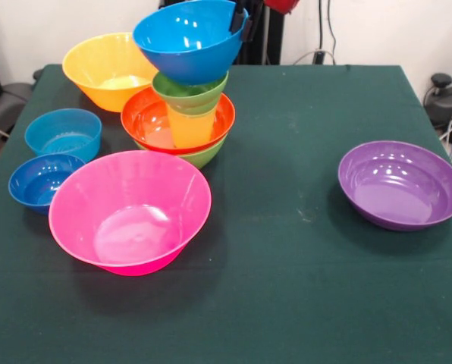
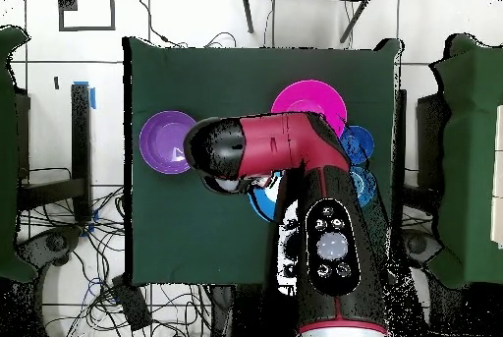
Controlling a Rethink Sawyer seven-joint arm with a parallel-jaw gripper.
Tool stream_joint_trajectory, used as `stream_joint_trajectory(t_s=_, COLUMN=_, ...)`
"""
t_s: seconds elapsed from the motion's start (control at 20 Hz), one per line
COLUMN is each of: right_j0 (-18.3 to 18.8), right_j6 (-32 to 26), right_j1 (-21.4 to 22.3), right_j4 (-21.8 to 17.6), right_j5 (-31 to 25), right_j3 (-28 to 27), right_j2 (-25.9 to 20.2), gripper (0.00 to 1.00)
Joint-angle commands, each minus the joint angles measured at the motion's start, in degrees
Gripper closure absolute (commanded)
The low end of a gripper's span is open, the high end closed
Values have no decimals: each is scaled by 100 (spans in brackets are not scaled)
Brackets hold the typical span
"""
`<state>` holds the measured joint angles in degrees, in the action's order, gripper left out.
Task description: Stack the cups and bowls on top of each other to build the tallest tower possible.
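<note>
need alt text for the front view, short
The tool holds a blue bowl by its rim, tilted, on or just above the tower of green bowl, red-orange bowl, yellow cup and small green bowl. Pink, orange, purple and two smaller blue bowls sit on the green table.

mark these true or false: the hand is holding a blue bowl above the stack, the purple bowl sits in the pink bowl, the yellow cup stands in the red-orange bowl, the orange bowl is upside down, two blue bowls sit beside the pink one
1. The hand holds a blue bowl above the tower. True: it grips the bowl's rim, and the bowl hangs tilted.
2. The purple bowl sits in the pink bowl. False: it lies alone on the cloth, well apart from the others.
3. The yellow cup stands in the red-orange bowl. True, with a small green bowl on top of it.
4. The orange bowl is upside down. False: it sits mouth up.
5. Two smaller blue bowls sit beside the pink one. True.
</note>
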<state>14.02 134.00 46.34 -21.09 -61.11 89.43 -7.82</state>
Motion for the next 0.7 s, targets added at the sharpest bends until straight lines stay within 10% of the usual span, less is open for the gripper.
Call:
stream_joint_trajectory(t_s=0.05, right_j0=63, right_j6=-1187, right_j1=-227, right_j4=-626, right_j5=496, right_j3=327, right_j2=-406, gripper=100)
stream_joint_trajectory(t_s=0.7, right_j0=129, right_j6=-1237, right_j1=-269, right_j4=-905, right_j5=685, right_j3=202, right_j2=-394, gripper=100)
